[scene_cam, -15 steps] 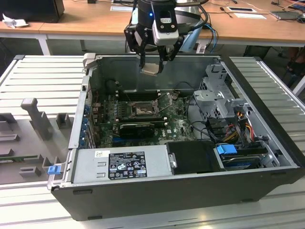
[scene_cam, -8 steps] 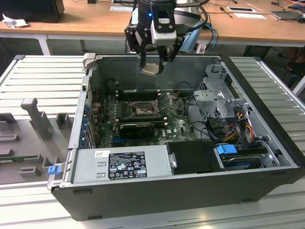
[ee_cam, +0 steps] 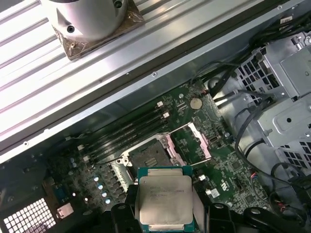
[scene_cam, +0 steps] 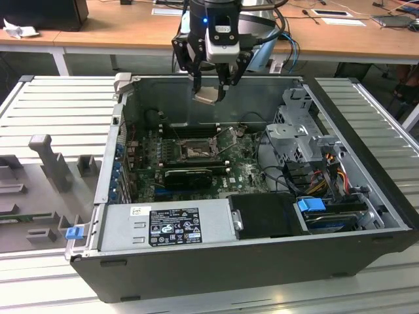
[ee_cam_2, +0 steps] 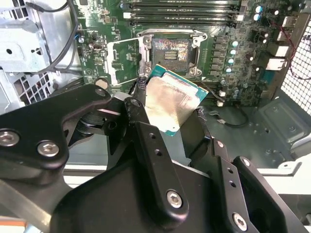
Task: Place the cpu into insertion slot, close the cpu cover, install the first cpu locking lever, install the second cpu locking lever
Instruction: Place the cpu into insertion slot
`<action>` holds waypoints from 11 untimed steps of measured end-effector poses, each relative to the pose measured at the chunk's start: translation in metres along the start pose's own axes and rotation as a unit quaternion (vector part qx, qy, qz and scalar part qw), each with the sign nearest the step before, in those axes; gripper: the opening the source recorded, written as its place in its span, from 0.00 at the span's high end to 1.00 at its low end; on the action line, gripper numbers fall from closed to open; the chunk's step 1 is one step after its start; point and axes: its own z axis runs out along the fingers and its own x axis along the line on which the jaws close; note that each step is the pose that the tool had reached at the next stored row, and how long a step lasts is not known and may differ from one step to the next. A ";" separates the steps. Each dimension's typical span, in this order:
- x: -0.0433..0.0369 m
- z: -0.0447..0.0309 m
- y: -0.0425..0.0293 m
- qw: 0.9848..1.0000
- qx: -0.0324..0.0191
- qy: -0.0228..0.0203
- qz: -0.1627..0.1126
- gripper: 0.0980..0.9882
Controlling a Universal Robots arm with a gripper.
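Note:
My gripper (scene_cam: 209, 90) hangs above the back wall of the open computer case (scene_cam: 249, 265) and is shut on the cpu (scene_cam: 207, 95), a flat square chip with a silvery face. In both wrist views the black fingers (ee_cam_2: 138, 114) clamp two opposite edges of the cpu (ee_cam_2: 172, 104) (ee_cam: 165, 196). Well below it on the green motherboard lies the insertion slot (scene_cam: 194, 150) (ee_cam_2: 170, 51) (ee_cam: 148, 155), dark and uncovered. The cpu cover (ee_cam_2: 124, 56) (ee_cam: 192, 143) is swung open beside the slot, a thin metal frame.
Long black RAM slots (ee_cam_2: 180, 12) run next to the socket. A grey power supply (scene_cam: 167, 226) and a black box (scene_cam: 265, 216) fill the case front. A metal drive cage (scene_cam: 298, 137) with cables stands at the exterior view's right. Grey fixtures (scene_cam: 49, 160) sit on the ribbed table.

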 end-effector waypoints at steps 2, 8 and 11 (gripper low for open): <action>0.0000 0.0003 0.0000 1.000 0.000 -0.001 0.009 0.52; 0.0000 0.0006 0.0000 1.000 -0.001 -0.002 0.026 0.52; 0.0000 0.0008 -0.0001 0.999 -0.001 -0.003 0.035 0.52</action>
